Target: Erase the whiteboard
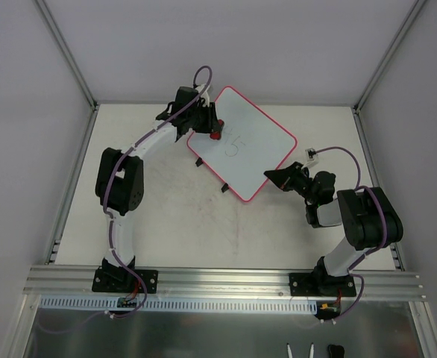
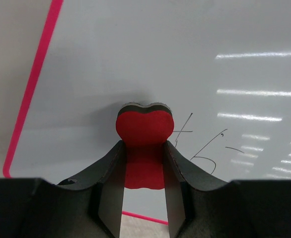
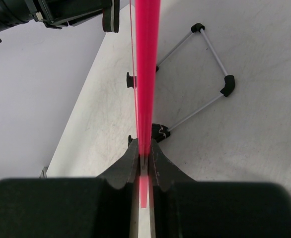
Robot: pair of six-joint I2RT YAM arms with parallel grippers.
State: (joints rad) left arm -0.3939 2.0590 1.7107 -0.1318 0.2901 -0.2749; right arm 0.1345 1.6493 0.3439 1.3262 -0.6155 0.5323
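The whiteboard (image 1: 259, 149), white with a red-pink rim, stands propped in the middle of the table with grey scribble (image 1: 232, 144) on its face. My left gripper (image 1: 212, 128) is shut on the small red eraser (image 1: 216, 134) and presses it on the board's upper left part. In the left wrist view the eraser (image 2: 144, 131) sits between my fingers, just left of the scribble (image 2: 207, 148). My right gripper (image 1: 269, 176) is shut on the board's near right edge; the right wrist view shows the rim (image 3: 146, 74) edge-on between the jaws.
The board's wire stand (image 3: 205, 74) with black clips rests on the table behind it. Two small black feet (image 1: 224, 186) stick out at its lower left edge. A white enclosure wall (image 1: 226, 45) stands behind the table. A metal rail (image 1: 226, 280) runs along the near edge.
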